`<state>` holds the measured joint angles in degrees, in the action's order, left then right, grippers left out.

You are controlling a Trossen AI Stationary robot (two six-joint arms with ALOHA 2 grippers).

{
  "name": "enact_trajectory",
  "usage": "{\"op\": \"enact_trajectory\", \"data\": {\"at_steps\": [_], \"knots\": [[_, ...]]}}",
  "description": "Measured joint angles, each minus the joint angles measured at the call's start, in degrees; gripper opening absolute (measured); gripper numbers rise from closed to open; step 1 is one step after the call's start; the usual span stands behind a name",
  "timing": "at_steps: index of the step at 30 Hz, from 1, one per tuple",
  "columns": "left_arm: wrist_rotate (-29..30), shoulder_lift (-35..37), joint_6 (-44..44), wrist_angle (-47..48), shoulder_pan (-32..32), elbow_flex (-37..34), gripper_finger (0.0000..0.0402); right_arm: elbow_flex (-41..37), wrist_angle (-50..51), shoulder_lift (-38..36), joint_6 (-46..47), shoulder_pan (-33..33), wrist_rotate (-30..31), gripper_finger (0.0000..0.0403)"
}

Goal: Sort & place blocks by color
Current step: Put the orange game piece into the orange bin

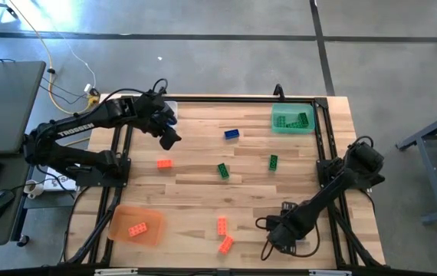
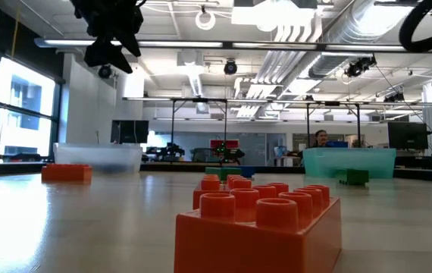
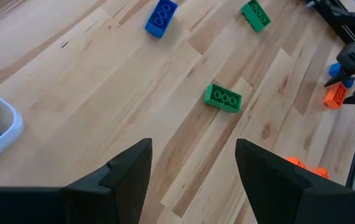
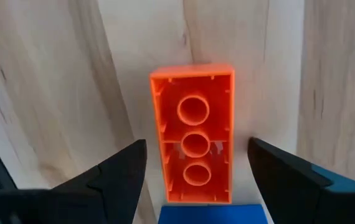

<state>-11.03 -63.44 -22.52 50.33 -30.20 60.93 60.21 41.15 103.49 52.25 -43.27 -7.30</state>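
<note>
Fingers apart, our right gripper straddles a small orange-red studded plastic brick lying underside-up; our left gripper hangs spread above the wooden counter well away from that brick.

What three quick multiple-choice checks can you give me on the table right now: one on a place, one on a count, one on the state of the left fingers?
1. Where does the blue block that shows loose in the high view lie?
A) stacked on a green block
B) on bare wood between the left gripper and the green tray
C) inside the green tray

2. How many green blocks lie on the table outside any tray?
A) none
B) two
C) five

3. How do the left gripper's fingers stand?
A) shut on a blue block
B) shut on a green block
C) open, with nothing between them

Answers:
1 B: the high view shows it alone on the wood there.
2 B: one and another.
3 C: the left wrist view shows only bare wood in the gap.
</note>
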Motion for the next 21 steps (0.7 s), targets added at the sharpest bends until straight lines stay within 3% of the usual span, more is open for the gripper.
{"op": "enact_trajectory", "data": {"at_steps": [4, 9, 21], "knots": [[0.1, 0.0, 0.0, 0.0, 0.0, 0.0, 0.0217, 0.0, 0.4, 0.1, 2.0, 0.1, 0.7, 0.0218], [0.1, 0.0, 0.1, 0.0, 0.0, 0.0, 0.0217, 0.0, 0.6, 0.0, 3.2, 0.2, 1.0, 0.0111], [0.2, -0.1, 4.1, 0.0, 0.0, 0.0, 0.0217, 4.6, 0.8, 0.1, 3.6, 1.6, 0.2, 0.0104]]}}
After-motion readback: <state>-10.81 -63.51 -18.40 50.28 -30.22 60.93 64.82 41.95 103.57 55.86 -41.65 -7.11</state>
